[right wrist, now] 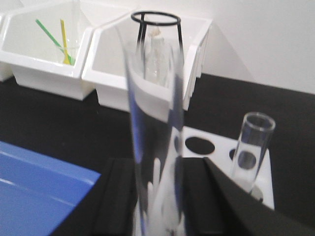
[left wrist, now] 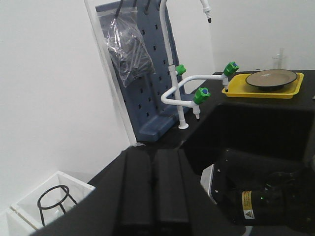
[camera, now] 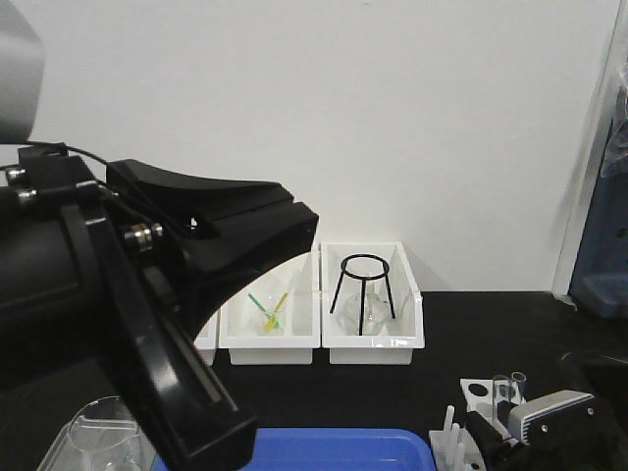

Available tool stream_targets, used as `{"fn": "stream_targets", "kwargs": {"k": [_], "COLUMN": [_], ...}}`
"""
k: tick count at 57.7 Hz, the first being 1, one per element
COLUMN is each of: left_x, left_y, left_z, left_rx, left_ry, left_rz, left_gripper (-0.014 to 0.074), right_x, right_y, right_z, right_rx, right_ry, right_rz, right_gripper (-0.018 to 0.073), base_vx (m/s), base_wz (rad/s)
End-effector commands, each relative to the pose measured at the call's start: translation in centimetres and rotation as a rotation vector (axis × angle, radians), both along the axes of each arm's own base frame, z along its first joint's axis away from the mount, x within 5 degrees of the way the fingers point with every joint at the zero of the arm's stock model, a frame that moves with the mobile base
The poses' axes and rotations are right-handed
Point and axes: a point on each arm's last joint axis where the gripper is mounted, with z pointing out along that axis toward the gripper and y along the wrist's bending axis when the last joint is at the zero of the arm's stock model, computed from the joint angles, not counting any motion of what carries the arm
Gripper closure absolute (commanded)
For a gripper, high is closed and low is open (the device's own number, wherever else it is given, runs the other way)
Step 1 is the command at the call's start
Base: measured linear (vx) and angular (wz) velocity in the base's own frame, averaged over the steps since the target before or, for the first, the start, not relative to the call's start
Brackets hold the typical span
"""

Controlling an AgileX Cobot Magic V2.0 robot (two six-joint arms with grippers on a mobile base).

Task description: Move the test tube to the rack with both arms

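1. Exterior front view: the left arm [camera: 128, 294] is raised, filling the foreground, well apart from the rack [camera: 463, 384].
2. Left wrist view: the left gripper [left wrist: 153, 196] is empty, jaws pressed together, so it likely cannot steady anything.
3. Right wrist view: a tilt could probably knock the second tube [right wrist: 252, 147] standing in the rack. The right gripper [right wrist: 157, 196] pinches the test tube [right wrist: 155, 123] upright, just beside the free holes.

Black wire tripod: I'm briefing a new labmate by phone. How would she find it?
Find the row of white bins against the back wall. The tripod stands in the rightmost bin, a ring on thin legs; the neighbouring bin holds green and yellow sticks instead.
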Motion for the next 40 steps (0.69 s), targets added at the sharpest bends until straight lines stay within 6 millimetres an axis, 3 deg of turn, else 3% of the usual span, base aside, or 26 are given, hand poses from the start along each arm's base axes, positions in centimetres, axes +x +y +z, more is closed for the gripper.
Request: {"fn": "stream_targets", "kwargs": {"k": [1,9,18,23,29,36,40], "left_x": [-0.8,-0.8,-0.8,-0.8,-0.7,-0.6,-0.5], "left_y": [0.5,0.5,0.5,0.5,0.6,0.7,0.8], "left_z": [2.1,2.1,2.1,2.1,1.9,1.3,0.8], "left_rx": [-0.095,-0.096,-0.096,-0.093,-0.079,-0.03,0.008], "left_ry": [-0.079,-0.079,-0.078,-0.075,-0.062,-0.016,0.021], "left_rz": [-0.03,-0.03,-0.03,-0.028,-0.022,0.001,0.018], "left_gripper": [0.0603,0.0603,0.0603,0.0603,0.0602,0.06,0.0601], "right_x": [0.4,-0.7,-3.9,-6.4,-9.5,-12.9,-14.6], "right_y": [0.0,-0.1,-0.6,-1.1,-1.9,-2.8,-3.4], "right_z": [3.4,6.8,12.4,14.9,17.0,17.6,17.5], "right_rx": [0.053,0.072,0.098,0.106,0.085,0.034,0.012], "right_ry": [-0.204,-0.328,-0.493,-0.533,-0.533,-0.45,-0.386], "right_rz": [0.004,0.013,0.013,-0.001,-0.028,-0.068,-0.097], "right_gripper": [0.0115,0.0036,0.0069,0.0151,0.0327,0.0575,0.0573], "base_vx": [0.0,0.0,0.0,0.0,0.0,0.0,0.0], "base_wz": [0.0,0.0,0.0,0.0,0.0,0.0,0.0]}}
